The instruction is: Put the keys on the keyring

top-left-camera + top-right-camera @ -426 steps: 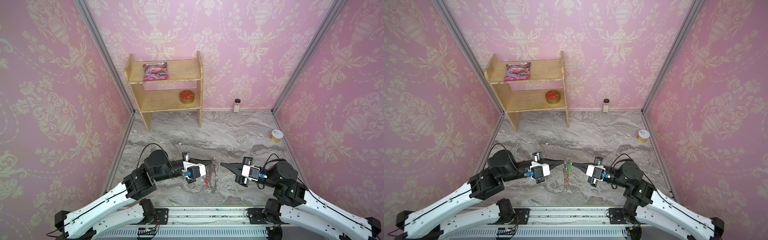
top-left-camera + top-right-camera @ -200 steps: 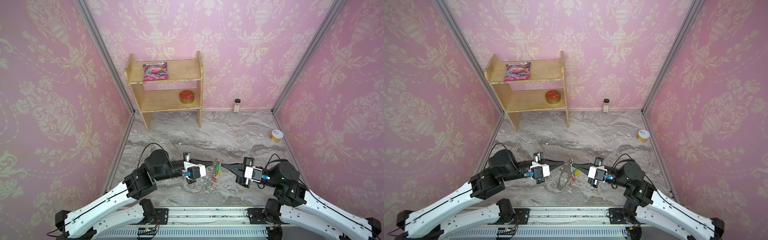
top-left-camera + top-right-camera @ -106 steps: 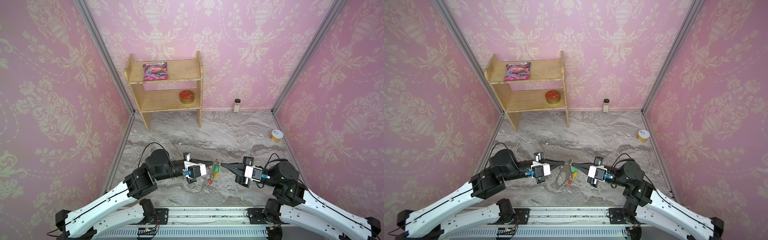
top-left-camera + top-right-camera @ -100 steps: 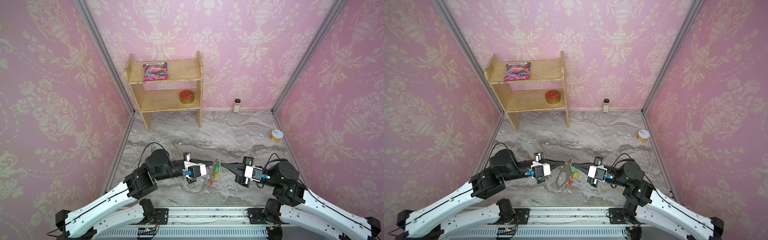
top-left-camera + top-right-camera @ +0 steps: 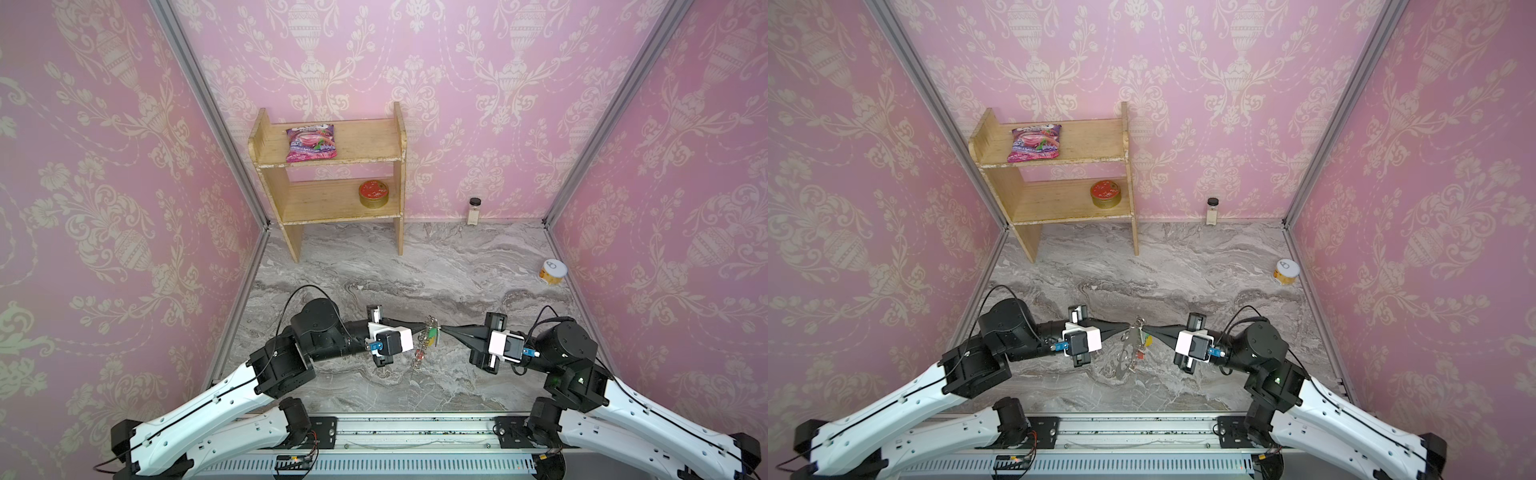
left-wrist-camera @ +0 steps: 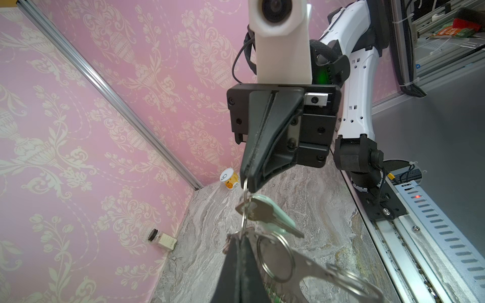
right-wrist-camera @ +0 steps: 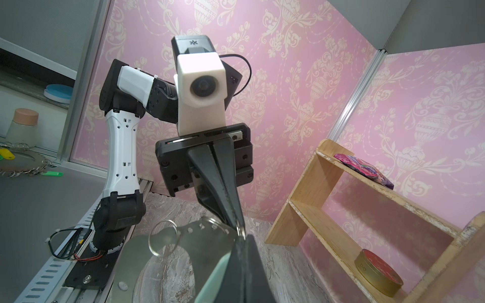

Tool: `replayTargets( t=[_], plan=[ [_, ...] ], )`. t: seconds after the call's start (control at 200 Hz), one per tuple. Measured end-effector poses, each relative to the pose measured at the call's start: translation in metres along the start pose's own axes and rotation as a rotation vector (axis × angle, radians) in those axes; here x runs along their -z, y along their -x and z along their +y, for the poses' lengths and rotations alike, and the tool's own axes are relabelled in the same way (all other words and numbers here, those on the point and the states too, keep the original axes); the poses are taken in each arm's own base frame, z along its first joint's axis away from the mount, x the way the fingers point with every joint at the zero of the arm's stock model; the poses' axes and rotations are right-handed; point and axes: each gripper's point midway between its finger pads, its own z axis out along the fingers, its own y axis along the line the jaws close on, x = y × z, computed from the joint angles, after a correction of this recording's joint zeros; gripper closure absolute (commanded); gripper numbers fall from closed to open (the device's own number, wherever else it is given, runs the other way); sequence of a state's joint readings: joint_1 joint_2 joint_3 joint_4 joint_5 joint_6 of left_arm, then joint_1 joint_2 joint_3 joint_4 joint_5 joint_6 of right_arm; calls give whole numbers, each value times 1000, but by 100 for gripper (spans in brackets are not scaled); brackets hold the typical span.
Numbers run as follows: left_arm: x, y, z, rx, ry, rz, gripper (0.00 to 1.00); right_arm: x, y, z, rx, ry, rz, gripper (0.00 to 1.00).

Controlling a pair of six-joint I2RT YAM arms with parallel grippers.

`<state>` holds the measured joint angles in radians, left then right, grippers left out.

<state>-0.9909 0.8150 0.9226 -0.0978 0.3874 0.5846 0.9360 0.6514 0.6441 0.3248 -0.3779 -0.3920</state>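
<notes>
Left gripper point(image 5: 422, 331): clamped on keyring point(image 6: 311, 265) rim; lower centre, both top views
Right gripper point(image 5: 443, 329): clamped on keys point(image 6: 263, 213); tips almost meeting
Keyring: hangs below tips

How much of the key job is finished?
Done: both parts are picked up. In hand: the left claw pinches the flat grey metal keyring, the right claw pinches the silver keys with the mint-green tag, tips meeting. Still to do: hooking them on; I can't tell if they're linked.
</notes>
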Motion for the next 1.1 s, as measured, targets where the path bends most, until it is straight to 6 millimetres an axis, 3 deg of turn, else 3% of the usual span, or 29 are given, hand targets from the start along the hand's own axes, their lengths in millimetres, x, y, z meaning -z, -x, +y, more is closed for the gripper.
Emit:
replayTargets(
  t=[0.64, 0.911, 1.101],
  plan=[
    [0, -3, -2, 5, -8, 12, 100, -1, -4, -1, -2, -2, 12, 100],
    [1, 0, -2, 1, -9, 0, 100, -6, -27, 3, -33, 20, 89, 100],
    [0, 2, -5, 1, -23, -10, 100, -4, -23, 2, -29, 13, 80, 100]
  ],
)
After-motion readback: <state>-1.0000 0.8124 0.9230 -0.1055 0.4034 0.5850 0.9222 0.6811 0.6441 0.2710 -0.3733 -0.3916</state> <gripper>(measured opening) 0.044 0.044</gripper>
